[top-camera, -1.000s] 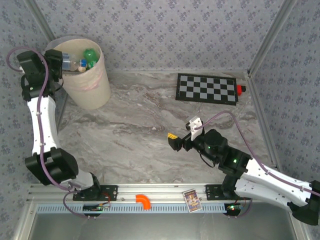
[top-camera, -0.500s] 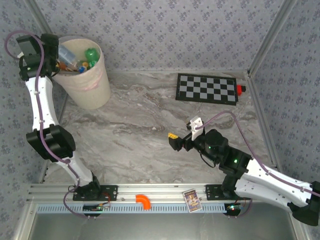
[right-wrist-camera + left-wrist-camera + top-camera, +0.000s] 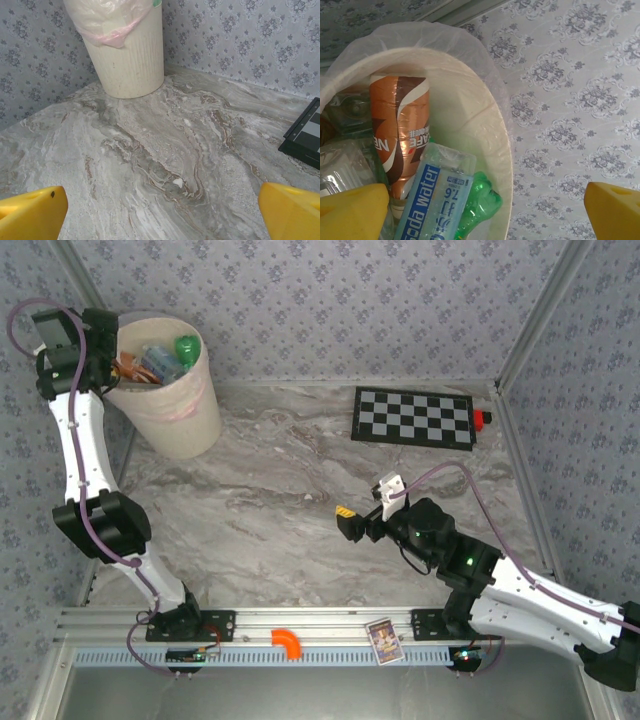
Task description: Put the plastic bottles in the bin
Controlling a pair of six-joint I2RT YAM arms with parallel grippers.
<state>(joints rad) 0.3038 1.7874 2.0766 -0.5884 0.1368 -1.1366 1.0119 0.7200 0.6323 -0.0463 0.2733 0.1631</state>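
We get the soda-water bottle (image 3: 432, 200) cut by the left wrist view's bottom edge. It covers the brown-labelled bottle's (image 3: 400, 125) lower right side and part of the green bottle (image 3: 479, 204). The bin (image 3: 492, 130) runs off left and bottom there. In the right wrist view the bin's top and the checkerboard (image 3: 306, 132) are cropped. Card (image 3: 381, 640) print: too small for us to read.

Plastic bottles (image 3: 432, 200) inside upright bin (image 3: 178, 418)
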